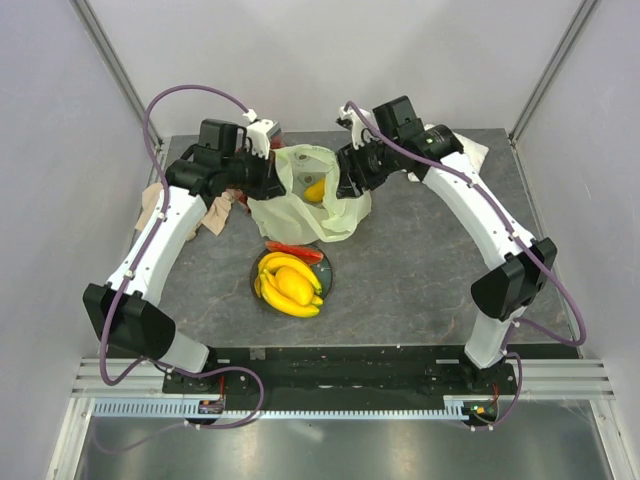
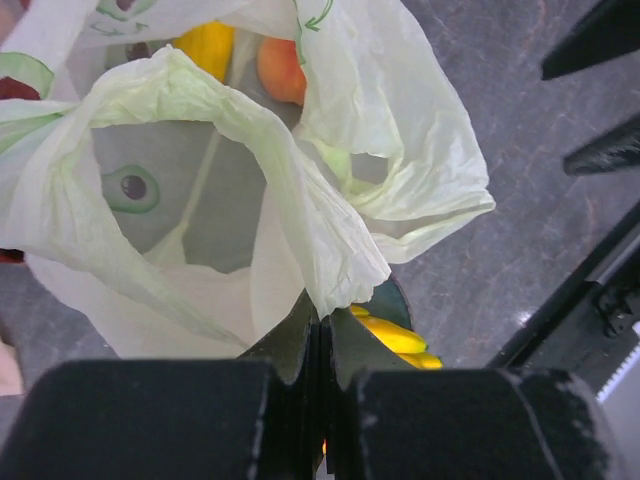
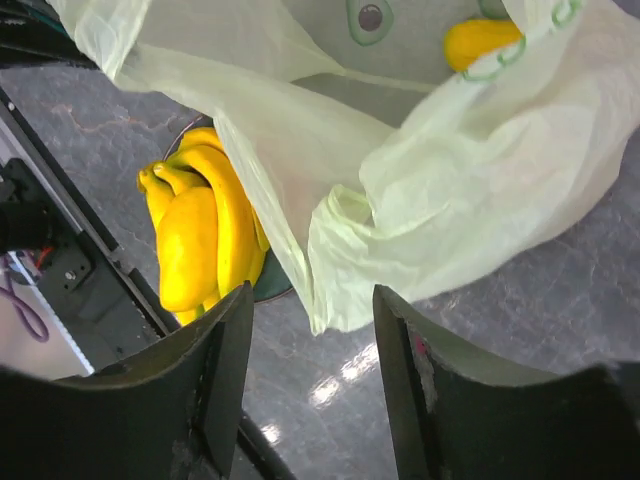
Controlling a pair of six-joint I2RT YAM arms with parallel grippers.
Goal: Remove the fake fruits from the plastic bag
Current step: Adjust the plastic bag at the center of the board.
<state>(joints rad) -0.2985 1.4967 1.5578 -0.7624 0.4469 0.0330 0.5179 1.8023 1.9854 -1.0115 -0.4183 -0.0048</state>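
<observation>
Pinching the rim of the plastic bag (image 2: pixel 380 130) between closed fingers, the left gripper (image 2: pixel 322 322) holds the mouth open, presumably for access; a yellow fruit (image 2: pixel 205 45) and peach (image 2: pixel 280 70) lie inside, beyond its fingertips. The right gripper (image 3: pixel 315 300), spread and empty, faces the bag's edge.

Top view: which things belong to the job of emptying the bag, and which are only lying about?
Job: plastic bag; yellow fruit and peach inside it; bananas and watermelon slice on the plate.
Lying about: beige cloth beside left arm; white cloth beyond right arm.
</observation>
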